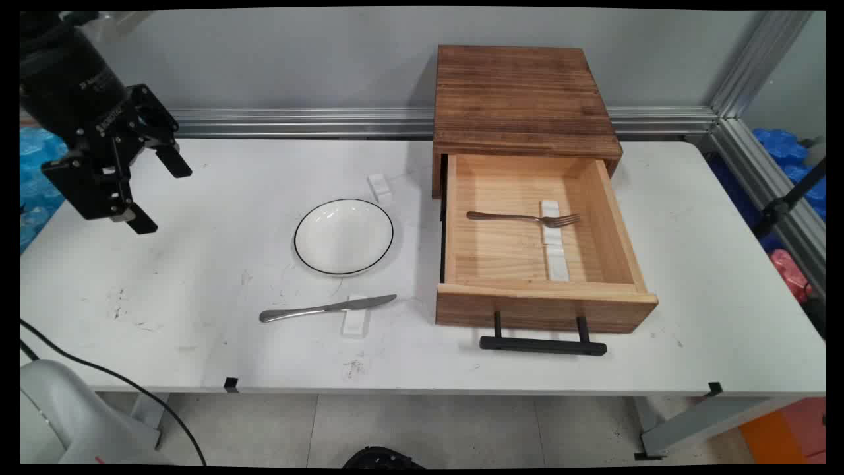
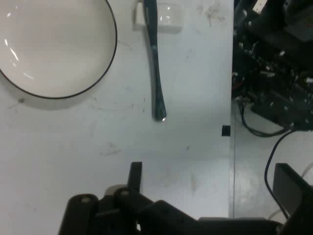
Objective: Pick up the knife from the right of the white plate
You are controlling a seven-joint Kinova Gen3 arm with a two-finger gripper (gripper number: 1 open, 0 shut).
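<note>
From the main view, the end effector (image 1: 158, 194) hangs above the counter's (image 1: 198, 277) left end with its fingers spread apart, holding nothing. Nearest it lie a white plate (image 1: 343, 236) and a knife (image 1: 328, 308) propped on a small white rest (image 1: 355, 322). Further right, a wooden drawer (image 1: 541, 264) stands pulled out (a fork (image 1: 524, 218) lies inside).

From the hand view, the plate (image 2: 54, 46) and knife (image 2: 155, 63) lie ahead of the parted fingers (image 2: 135, 176).

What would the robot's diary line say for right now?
gripper: open, holds nothing, above table's left | knife: on white rest | plate: empty | fork: in open drawer
</note>
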